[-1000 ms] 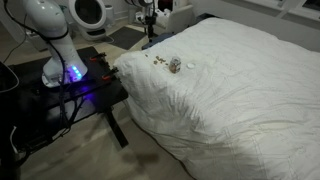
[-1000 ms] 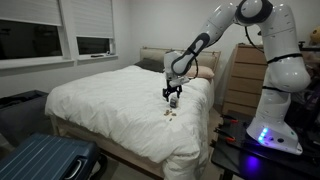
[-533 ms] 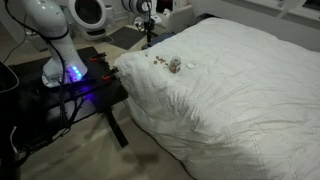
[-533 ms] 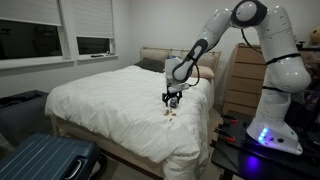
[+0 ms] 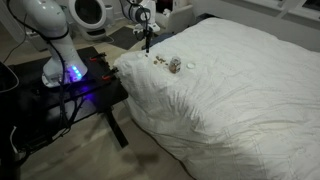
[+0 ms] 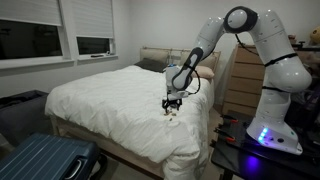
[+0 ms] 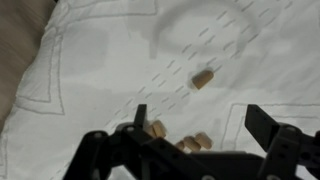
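Observation:
Several small tan cork-like pieces lie on the white quilt (image 7: pixel 90 60): one piece (image 7: pixel 203 78) lies alone, and a cluster (image 7: pixel 190 143) sits close under my fingers. My gripper (image 7: pixel 203 125) hangs open just above that cluster with nothing between its fingers. In both exterior views the gripper (image 5: pixel 148 40) (image 6: pixel 172 103) points down over the bed's corner. The pieces (image 5: pixel 158 62) (image 6: pixel 170 113) lie below it. A small pale cup-like object (image 5: pixel 175 65) stands on the quilt beside them.
The bed (image 6: pixel 110 100) fills most of the room. My base stands on a dark stand (image 5: pixel 70 90) with a blue light beside the bed's corner. A blue suitcase (image 6: pixel 40 158) sits at the bed's foot, a wooden dresser (image 6: pixel 240 80) by the headboard.
The arm has lowered the open gripper a little toward the cork-like pieces on the quilt. The pieces and the cup have not moved.

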Controlling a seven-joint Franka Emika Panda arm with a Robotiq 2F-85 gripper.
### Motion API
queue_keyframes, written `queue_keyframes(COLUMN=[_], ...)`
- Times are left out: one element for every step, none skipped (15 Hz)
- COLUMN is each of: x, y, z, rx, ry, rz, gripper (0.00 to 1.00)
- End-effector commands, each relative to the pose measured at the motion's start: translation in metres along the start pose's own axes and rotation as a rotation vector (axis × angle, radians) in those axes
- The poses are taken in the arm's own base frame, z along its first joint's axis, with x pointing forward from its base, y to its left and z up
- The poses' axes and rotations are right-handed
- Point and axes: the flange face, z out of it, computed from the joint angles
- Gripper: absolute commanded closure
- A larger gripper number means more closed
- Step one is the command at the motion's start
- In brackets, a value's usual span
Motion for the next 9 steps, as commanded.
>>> queue_keyframes(x=[0.004,0.006,0.007,0.009,0.011,0.013,0.015,0.017,0.019], y=[-0.002,-0.002,-0.003,-0.004,-0.004,-0.005,-0.005,-0.006,-0.006], z=[0.016,0.02,0.023,0.026,0.028,0.031,0.033,0.035,0.037], rx=[0.018,0.022,0.028,0.032,0.034,0.034,0.033,0.034,0.034], ry=[0.01,0.009,0.009,0.011,0.013,0.014,0.013,0.014,0.011], rz=[0.06,0.079,0.092,0.105,0.12,0.137,0.151,0.169,0.185], gripper=[0.0,0.0,0.0,0.0,0.0,0.0,0.0,0.0,0.0])
